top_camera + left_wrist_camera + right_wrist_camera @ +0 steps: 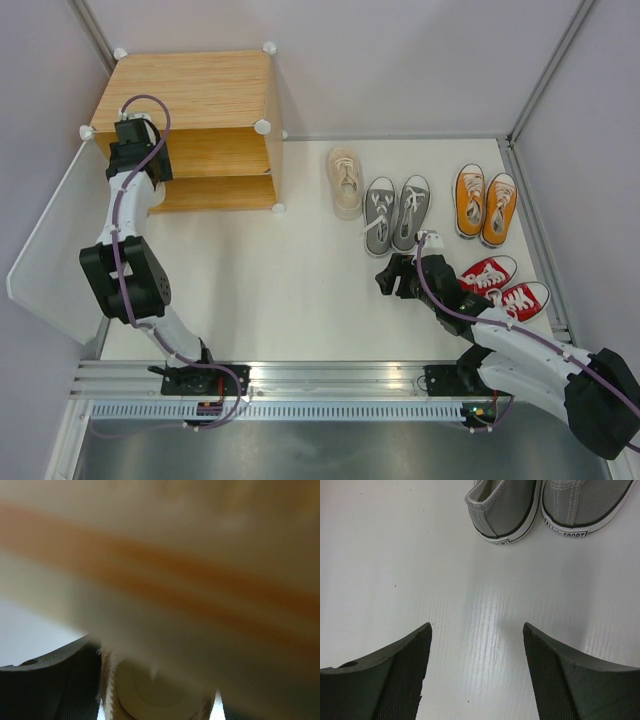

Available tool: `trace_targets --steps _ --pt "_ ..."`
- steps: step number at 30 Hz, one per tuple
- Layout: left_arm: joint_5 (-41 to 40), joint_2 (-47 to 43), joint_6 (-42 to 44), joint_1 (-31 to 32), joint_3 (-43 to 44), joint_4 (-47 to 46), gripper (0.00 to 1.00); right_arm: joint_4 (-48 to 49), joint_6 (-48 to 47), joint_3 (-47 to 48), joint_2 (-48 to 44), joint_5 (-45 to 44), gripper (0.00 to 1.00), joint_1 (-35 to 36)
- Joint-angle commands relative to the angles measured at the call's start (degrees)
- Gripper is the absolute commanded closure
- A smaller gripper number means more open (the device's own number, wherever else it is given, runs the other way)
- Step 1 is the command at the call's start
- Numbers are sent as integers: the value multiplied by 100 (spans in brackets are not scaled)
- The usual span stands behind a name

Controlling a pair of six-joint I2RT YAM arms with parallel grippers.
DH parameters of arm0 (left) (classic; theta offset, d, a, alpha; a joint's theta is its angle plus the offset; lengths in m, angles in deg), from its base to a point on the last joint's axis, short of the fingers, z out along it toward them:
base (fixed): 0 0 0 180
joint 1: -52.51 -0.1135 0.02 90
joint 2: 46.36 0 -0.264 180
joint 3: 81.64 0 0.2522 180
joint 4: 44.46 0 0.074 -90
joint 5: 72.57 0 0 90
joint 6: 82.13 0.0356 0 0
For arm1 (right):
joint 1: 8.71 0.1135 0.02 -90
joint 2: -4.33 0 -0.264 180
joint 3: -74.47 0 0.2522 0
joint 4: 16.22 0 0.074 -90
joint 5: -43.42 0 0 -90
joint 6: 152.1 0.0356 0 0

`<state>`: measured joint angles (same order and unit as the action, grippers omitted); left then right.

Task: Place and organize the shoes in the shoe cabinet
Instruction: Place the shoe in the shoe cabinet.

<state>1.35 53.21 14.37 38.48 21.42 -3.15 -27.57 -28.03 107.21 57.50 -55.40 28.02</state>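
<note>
My right claw [476, 626], wide open and empty, sits close behind the grey canvas lace-up sneakers [505, 505], toes pointing away

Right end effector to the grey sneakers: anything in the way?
Nothing visible does. The right end effector stands open, facing the heels of the grey sneakers, with only table surface between them.

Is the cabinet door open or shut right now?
Open. The white door panel is swung out to the left of the shoe cabinet, leaving both shelf compartments exposed.
</note>
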Motion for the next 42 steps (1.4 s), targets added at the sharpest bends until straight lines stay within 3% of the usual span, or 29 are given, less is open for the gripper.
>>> trace_targets --steps 1,22,23,28,31,36,37,42 --pt "8 -25 185 -30 448 -751 92 136 -40 -9 -87 65 22 -17" --pt "-89 379 115 -30 844 -734 72 154 -58 35 45 108 22 -26" --pt "-89 370 97 -30 844 -734 64 163 -58 27 45 108 22 -26" --pt "-62 353 62 -30 800 -716 45 172 -58 35 54 126 22 -17" --pt "-80 344 35 -30 782 -716 19 171 -66 35 36 126 22 -17" --pt "-89 353 -9 -30 791 -593 13 189 -66 27 18 205 22 -17" --pt "-97 353 -43 -30 791 -584 1 189 -58 27 18 214 22 -17" --pt "-133 344 -44 -30 782 -549 0 189 -58 18 1 205 22 -17"
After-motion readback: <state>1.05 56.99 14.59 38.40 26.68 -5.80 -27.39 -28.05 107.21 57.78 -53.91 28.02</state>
